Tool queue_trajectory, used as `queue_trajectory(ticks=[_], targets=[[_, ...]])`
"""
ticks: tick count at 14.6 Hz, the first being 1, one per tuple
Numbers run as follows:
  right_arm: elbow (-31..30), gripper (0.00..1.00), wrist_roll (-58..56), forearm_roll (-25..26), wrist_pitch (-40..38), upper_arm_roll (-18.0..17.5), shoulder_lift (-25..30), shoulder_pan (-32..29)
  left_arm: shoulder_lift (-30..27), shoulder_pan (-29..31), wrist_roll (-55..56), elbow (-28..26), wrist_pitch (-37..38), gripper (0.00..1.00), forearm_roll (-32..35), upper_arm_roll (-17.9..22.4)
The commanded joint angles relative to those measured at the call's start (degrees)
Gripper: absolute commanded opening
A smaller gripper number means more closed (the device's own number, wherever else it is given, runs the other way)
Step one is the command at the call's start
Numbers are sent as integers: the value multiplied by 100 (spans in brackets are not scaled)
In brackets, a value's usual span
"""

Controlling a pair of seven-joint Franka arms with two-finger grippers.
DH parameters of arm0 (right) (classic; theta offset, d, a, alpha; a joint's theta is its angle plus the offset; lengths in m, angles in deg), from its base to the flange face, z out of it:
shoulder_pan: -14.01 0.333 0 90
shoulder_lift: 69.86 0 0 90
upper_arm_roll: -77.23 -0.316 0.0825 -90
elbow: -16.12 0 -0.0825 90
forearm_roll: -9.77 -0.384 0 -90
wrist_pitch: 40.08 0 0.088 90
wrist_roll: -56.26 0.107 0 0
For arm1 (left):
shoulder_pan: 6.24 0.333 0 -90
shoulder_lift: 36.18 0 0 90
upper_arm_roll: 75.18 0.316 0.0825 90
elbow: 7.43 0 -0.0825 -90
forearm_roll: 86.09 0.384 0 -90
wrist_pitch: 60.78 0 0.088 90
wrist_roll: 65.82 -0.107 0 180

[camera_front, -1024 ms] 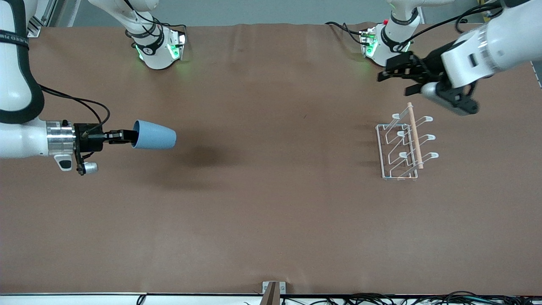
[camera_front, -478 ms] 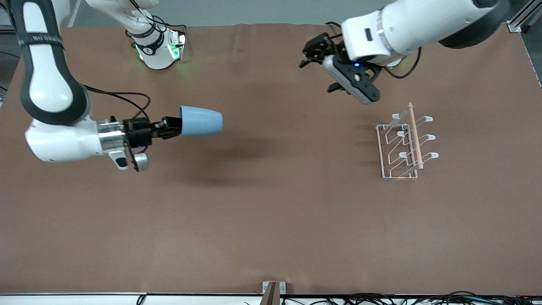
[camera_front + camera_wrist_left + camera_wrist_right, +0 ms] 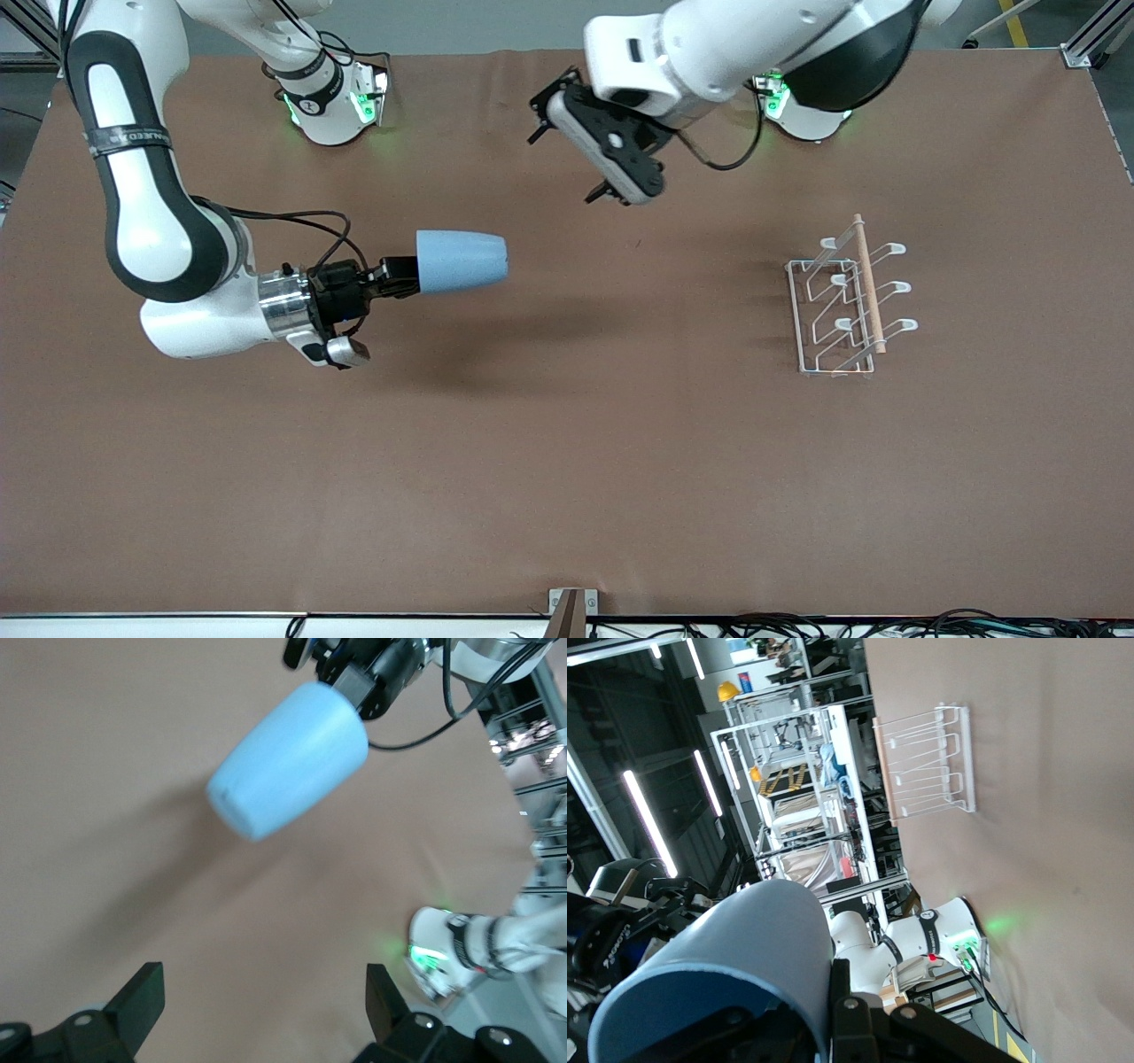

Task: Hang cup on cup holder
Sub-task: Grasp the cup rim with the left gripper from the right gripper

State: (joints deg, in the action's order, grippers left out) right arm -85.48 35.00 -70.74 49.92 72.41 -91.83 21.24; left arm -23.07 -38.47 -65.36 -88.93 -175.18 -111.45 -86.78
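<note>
The brown table [image 3: 567,461] fills the front view, with both Franka arms reaching out over it from their bases at about 11 and 1 o'clock. The right arm [image 3: 151,221] bends down from its base and stretches level over the table's right-arm end, toward 9 o'clock of the table's centre, and its right gripper [image 3: 403,276] is pinched on the rim end of the light-blue cup [image 3: 462,261], one finger inside the mouth and one on the outer wall as the right wrist view shows. The cup is carried lying sideways in the air over bare table, closed bottom pointing toward the left arm's end, its shadow on the cloth below. The left arm [image 3: 735,40] reaches in over the table at about 12 o'clock, and its left gripper [image 3: 567,142] hangs in the air with fingers [image 3: 142,1001] spread wide and nothing between them; its wrist camera sees the cup from the side. The white wire cup holder [image 3: 842,306] stands on the table toward the left arm's end, at about 3 o'clock, well apart from the cup, with looped prongs angled up and a light wooden rod [image 3: 867,283] along its top. No cup hangs on it.
</note>
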Motion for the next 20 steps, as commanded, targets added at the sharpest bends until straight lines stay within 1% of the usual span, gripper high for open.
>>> queue_trajectory(ticks=[1,2,3,6,9,10,12,15,19,20], targets=[[0,2,-370,-237,-70,25,-105,155,594,-397,-256,528,-485,100,513,44],[0,2,-466,-237,-62,25,-140,217,744,-503,-308,747,-547,100,784,62],[0,2,-511,-246,-62,25,-149,235,772,-547,-413,862,-548,100,1031,45],[0,2,-511,-351,-70,16,-193,252,772,-591,-1211,890,-583,100,1375,35],[0,2,-511,-352,-79,25,-202,288,965,-741,-1767,881,-1047,100,1963,53],[0,3,-520,-352,-88,25,-202,279,1044,-750,-1838,881,-1075,100,2069,44],[0,5,-520,-343,-106,25,-211,270,1211,-846,-2004,933,-1101,100,2228,88],[0,5,-520,-352,-158,25,-211,270,1290,-855,-2522,995,-1093,100,2263,115],[-9,5,-520,-343,-194,25,-246,261,1431,-873,-2638,969,-1040,100,2272,115],[-9,5,-520,-343,-202,25,-246,261,1449,-864,-2725,969,-1031,100,2377,89]])
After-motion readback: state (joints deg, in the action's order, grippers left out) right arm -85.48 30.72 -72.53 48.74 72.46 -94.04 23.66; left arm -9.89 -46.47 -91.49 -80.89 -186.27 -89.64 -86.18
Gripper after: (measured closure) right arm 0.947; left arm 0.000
